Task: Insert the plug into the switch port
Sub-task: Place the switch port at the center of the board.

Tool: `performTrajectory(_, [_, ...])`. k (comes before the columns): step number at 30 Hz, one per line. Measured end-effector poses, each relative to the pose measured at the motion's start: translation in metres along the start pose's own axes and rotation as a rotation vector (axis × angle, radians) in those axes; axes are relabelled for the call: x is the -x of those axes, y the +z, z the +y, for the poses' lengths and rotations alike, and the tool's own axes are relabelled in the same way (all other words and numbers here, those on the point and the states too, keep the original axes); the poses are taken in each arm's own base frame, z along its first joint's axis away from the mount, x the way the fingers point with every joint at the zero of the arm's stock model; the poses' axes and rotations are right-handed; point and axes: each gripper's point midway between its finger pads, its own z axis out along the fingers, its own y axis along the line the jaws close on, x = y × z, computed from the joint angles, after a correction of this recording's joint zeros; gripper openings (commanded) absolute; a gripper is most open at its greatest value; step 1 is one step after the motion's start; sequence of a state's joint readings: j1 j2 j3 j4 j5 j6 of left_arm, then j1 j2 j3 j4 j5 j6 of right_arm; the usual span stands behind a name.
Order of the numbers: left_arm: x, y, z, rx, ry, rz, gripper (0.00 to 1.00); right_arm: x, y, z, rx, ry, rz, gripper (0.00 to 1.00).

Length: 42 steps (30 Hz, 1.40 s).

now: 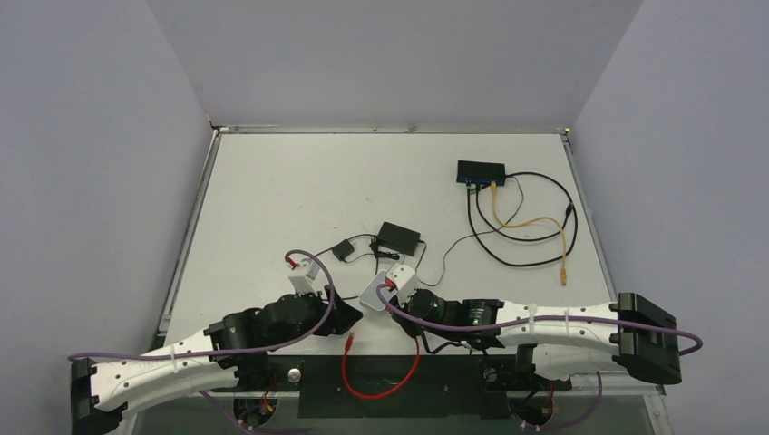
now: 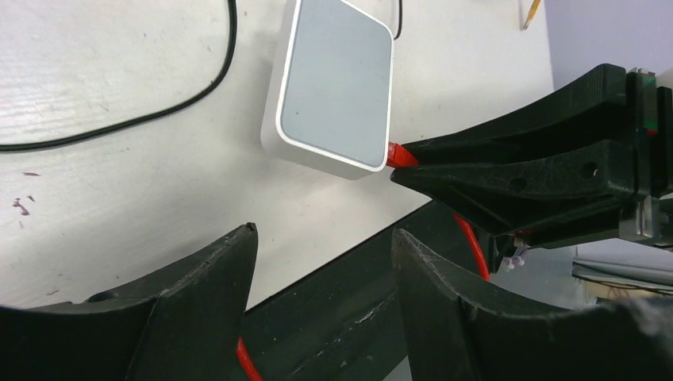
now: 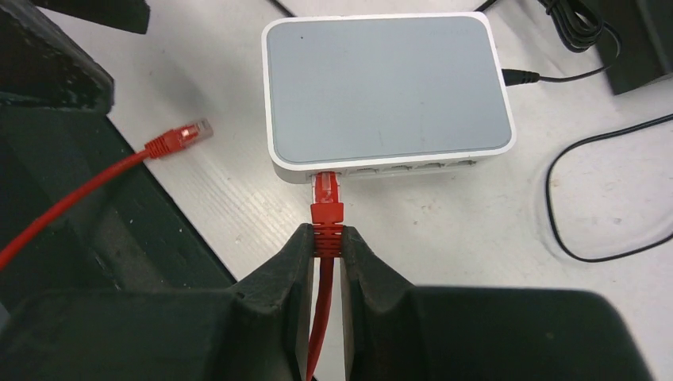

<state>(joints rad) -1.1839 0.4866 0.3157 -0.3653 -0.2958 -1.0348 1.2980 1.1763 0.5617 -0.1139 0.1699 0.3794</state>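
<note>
My right gripper (image 3: 326, 238) is shut on the red plug (image 3: 327, 208), gripping its ribbed boot. The plug's tip sits in the leftmost socket of a white-rimmed light grey box (image 3: 385, 87) that has a row of sockets on its near face. In the left wrist view the plug (image 2: 399, 155) meets that box (image 2: 337, 87) at its edge. My left gripper (image 2: 325, 238) is open and empty, just near-left of the box. The flat black box with the blue-trimmed face (image 1: 481, 170) stands far back right, apart from both grippers, with orange and black cables in it.
The red cable's other plug (image 3: 178, 139) lies loose at the table's front edge, left of the grey box. A black adapter brick (image 1: 400, 237) and thin black cables lie behind the grey box. An orange cable (image 1: 562, 245) loops at the right.
</note>
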Motion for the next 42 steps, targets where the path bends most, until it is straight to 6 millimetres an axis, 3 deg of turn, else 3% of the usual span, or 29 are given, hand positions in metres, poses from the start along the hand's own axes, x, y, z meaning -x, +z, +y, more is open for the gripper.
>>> performTrajectory(8, [0.025,-0.017,-0.002,0.018,-0.006,-0.087,0.61,0.033,-0.012,-0.025,-0.082,0.007,-0.098,0.00])
performTrajectory(13, [0.028,-0.023,0.008,0.047,-0.005,-0.105,0.62,0.068,-0.017,-0.038,-0.119,-0.002,-0.159,0.00])
performTrajectory(17, [0.029,-0.026,0.011,0.052,-0.009,-0.113,0.62,0.077,-0.015,-0.044,-0.129,-0.014,-0.155,0.00])
performTrajectory(28, [0.027,-0.024,0.016,0.077,-0.005,-0.106,0.62,0.033,0.004,-0.033,-0.051,-0.041,0.017,0.00])
performTrajectory(37, [0.025,-0.021,0.019,0.099,0.004,-0.100,0.62,-0.023,0.021,-0.021,-0.012,-0.018,0.177,0.00])
performTrajectory(42, [0.025,-0.020,0.019,0.098,0.003,-0.103,0.62,-0.035,0.027,-0.023,-0.036,0.017,0.198,0.05])
